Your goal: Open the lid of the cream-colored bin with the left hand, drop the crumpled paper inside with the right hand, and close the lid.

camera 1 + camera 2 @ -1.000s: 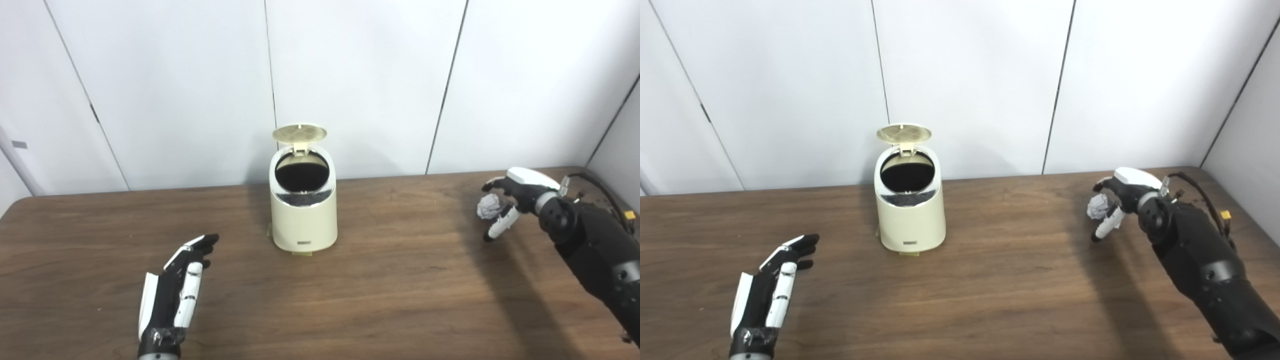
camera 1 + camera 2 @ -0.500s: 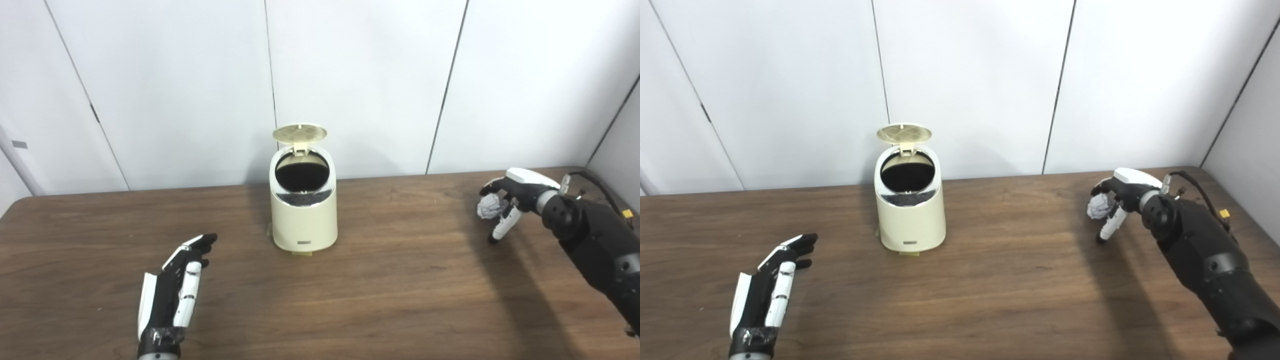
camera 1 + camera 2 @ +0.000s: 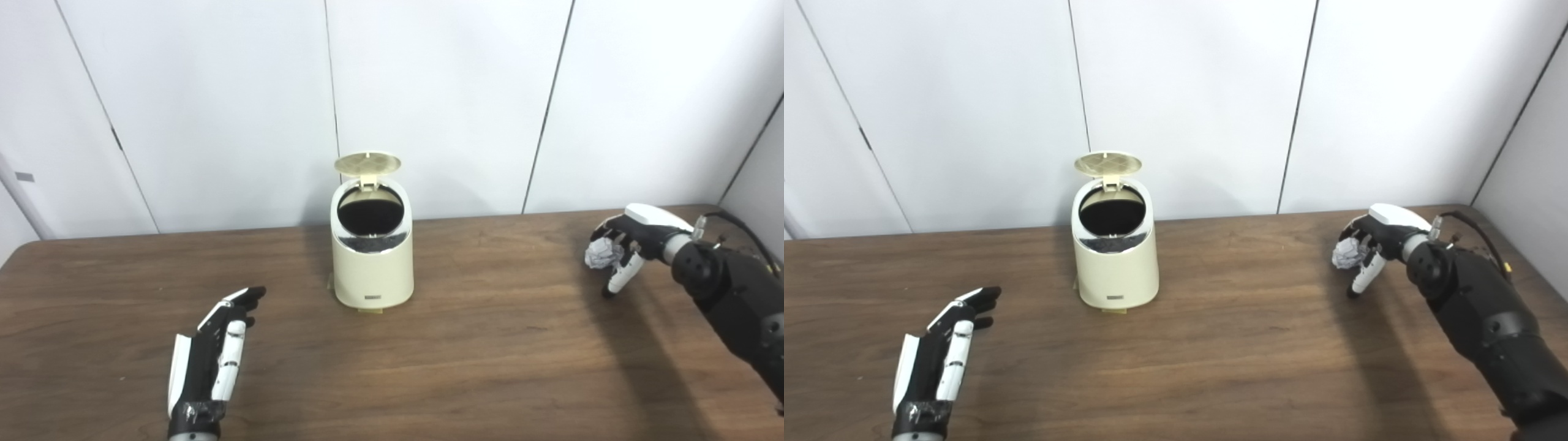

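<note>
The cream-colored bin [image 3: 372, 269] stands at the middle back of the table, its round lid [image 3: 367, 162] tipped up and the dark inside showing. The crumpled paper [image 3: 599, 254] lies at the far right of the table. My right hand [image 3: 628, 242] is curled over it, fingers above and against it, with the thumb pointing down at the table. My left hand [image 3: 211, 361] is held edge-on and part open above the table at the lower left, well clear of the bin, holding nothing.
The brown wooden table [image 3: 490, 355] runs the full width, with white wall panels close behind the bin. A black cable [image 3: 1476, 229] loops off my right forearm near the table's right edge.
My right forearm has drawn a little to the right and the fingers have tightened on the paper, which stays in place. The left hand and the bin have not moved.
</note>
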